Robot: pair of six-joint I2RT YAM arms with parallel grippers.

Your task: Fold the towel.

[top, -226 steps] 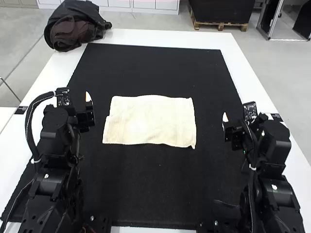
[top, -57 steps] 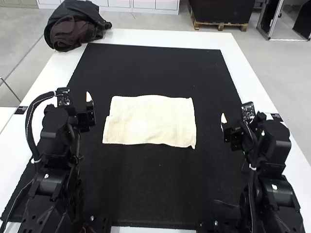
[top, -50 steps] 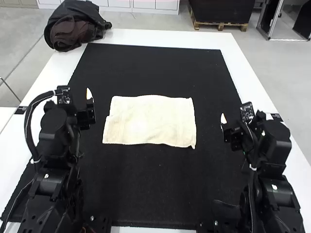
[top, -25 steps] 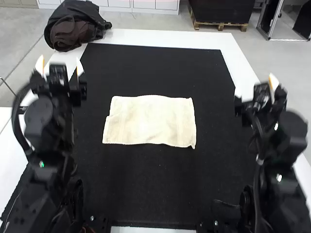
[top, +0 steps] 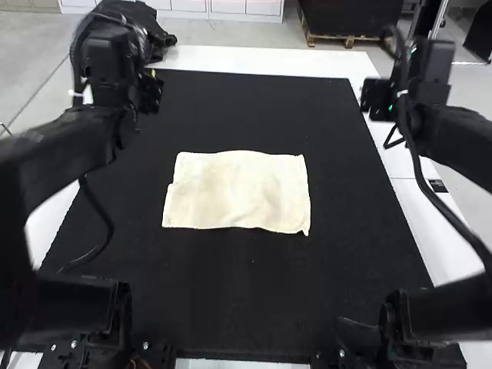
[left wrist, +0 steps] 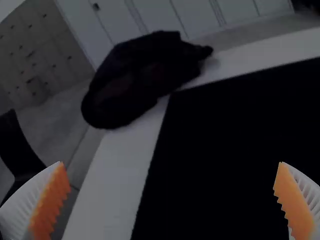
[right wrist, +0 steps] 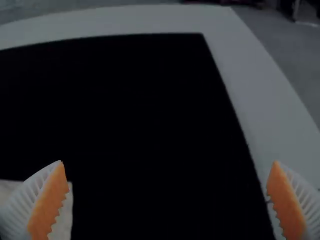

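A bundle [left wrist: 142, 80], probably cloth, lies beyond the spread left gripper [top: 151, 89] — right gripper [top: 377, 100] also spread, both now farther forward.

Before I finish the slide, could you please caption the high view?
A cream rectangular cloth towel lies untouched on a black mat atop a white table.

We could pass over the black mat [top: 246, 108] between the towel [top: 238, 192] and the far edge of the desk [top: 269, 61], or along its near edge. The left arm [top: 96, 142] and right arm [top: 453, 127] obstruct the side edges; a dark bundle [left wrist: 140, 80] blocks the far left corner.
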